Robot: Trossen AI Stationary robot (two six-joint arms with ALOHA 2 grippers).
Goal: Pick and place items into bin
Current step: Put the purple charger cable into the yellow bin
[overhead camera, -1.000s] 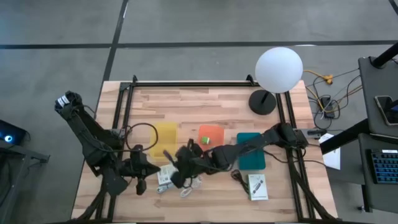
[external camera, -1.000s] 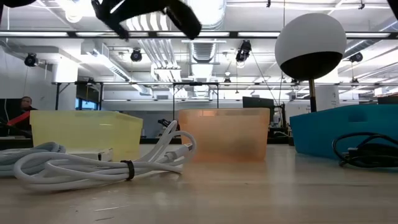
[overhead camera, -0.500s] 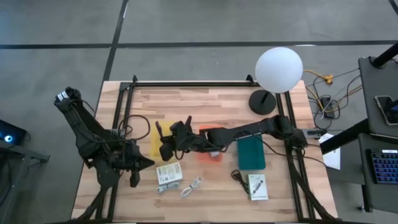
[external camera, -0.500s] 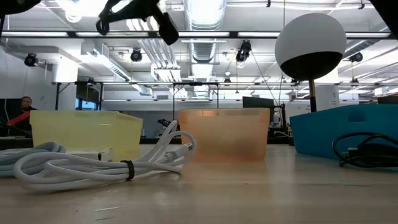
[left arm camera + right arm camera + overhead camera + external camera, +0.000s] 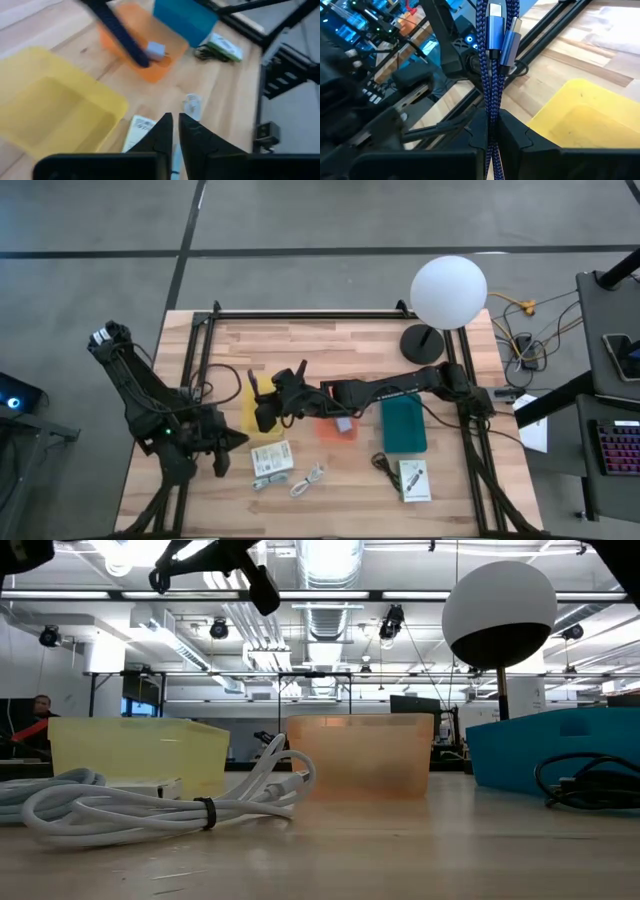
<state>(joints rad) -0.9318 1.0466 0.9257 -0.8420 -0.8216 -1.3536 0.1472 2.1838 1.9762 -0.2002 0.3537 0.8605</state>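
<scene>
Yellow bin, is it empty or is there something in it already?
Empty, as far as shown. The yellow bin has a bare floor in both wrist views; the right gripper holds a blue cable above it.

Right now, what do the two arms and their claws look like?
Both arms are dark, jointed, with black cables looping beside them. The left claw has two tapered black fingers. The right claw has the same dark fingers. The left arm's elbow carries a pale marking.

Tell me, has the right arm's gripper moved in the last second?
Yes. In the high view the right gripper, shut on a blue braided cable, has swung from near the white packet at the table's front up over the yellow bin.
</scene>
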